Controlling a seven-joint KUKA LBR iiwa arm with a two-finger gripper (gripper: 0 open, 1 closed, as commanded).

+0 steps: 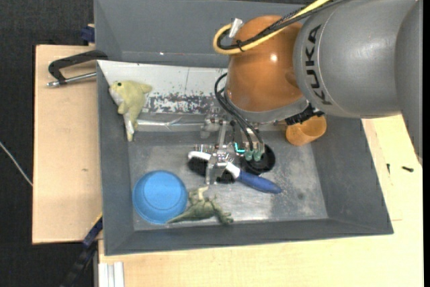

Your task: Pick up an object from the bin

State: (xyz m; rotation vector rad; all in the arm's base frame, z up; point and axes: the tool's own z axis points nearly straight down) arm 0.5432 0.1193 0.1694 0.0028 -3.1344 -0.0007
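I see a small black-and-white object (199,159) lying flat near the middle of the bin (168,23) floor, directly under the gripper (218,165), which hides part of its shape. Just to its right lies a blue stick-like piece (261,183), flat and slanting toward the near right. I cannot tell whether the two are joined.

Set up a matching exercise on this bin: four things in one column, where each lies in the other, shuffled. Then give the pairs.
Things
1. blue bowl
2. green toy dinosaur
3. pale yellow soft toy
4. orange cup

Places
A. upper left corner of the floor
B. by the right wall
C. lower left corner of the floor
D. along the lower edge, just right of the blue bowl

Pairs: 1-C, 2-D, 3-A, 4-B
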